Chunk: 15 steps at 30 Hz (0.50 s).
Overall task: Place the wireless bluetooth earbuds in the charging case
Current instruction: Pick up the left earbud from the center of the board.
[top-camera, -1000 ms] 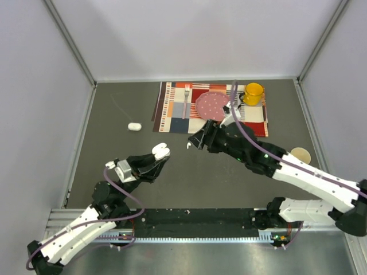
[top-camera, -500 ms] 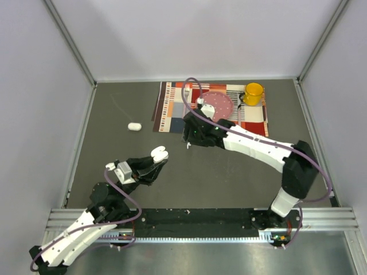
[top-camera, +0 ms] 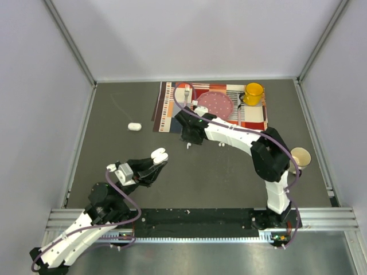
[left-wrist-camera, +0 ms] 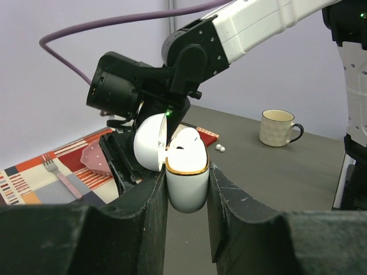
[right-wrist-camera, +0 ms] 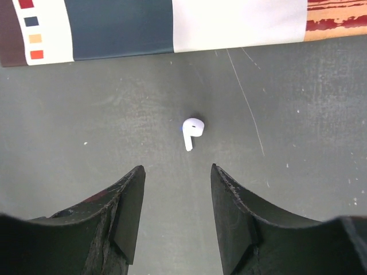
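Across the enclosure floor lies a dark grey matte table [top-camera: 229,183], with a striped and checked cloth placemat [top-camera: 166,112] at its far middle. On the placemat sit a round pink speckled plate [top-camera: 217,105], a yellow ceramic mug [top-camera: 253,93] at the far right corner and a slim metal fork [left-wrist-camera: 60,175] left of the plate. A cream ceramic mug [top-camera: 299,156] stands upright on the bare table, well off to the right.

The right gripper [right-wrist-camera: 176,172] reaches out to the near edge of the placemat and points down at the table. Its jaws stand apart with nothing between them. The left gripper [top-camera: 156,162] is raised over the near left of the table, clamped on a glossy white plastic charging case [left-wrist-camera: 186,189] with a gold rim. The case stands upright between the fingers, its lid hinged open to the left. A rounded white piece shows above the rim, but whether it is a bud I cannot tell.

A small white pebble-shaped case [top-camera: 134,126] rests alone on the table, left of the placemat.

A tiny white stemmed plastic earbud [right-wrist-camera: 191,133] lies flat on the table just near of the placemat edge, directly ahead of the right gripper's open gap and untouched. Two tiny rounded white buds [left-wrist-camera: 219,148] lie close together a little to its right.
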Available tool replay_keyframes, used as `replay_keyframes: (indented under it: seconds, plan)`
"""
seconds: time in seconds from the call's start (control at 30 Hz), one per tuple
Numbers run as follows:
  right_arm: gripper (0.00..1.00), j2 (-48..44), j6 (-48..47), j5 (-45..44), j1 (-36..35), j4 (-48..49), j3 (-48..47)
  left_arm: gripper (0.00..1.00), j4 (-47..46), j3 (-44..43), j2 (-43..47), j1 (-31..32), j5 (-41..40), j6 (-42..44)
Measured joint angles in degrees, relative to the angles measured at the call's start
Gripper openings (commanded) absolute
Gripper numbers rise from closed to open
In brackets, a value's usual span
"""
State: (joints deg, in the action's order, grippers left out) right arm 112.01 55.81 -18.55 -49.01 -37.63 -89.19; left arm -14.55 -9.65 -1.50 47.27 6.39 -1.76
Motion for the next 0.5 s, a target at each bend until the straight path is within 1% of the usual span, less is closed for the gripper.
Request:
replay_keyframes:
  seconds: [0.1,0.5]
  plan:
    - [0.46,2.16,0.48,0.11,0.07,-0.98,-1.51,0.00,0.28,0.00,0.00,0.00,-0.02,0.02]
    - [0.43,7.69,1.46,-0.44,0.81,-2.40,-5.49,0.00,1.75,0.00,0.52,0.00,-0.07,0.00]
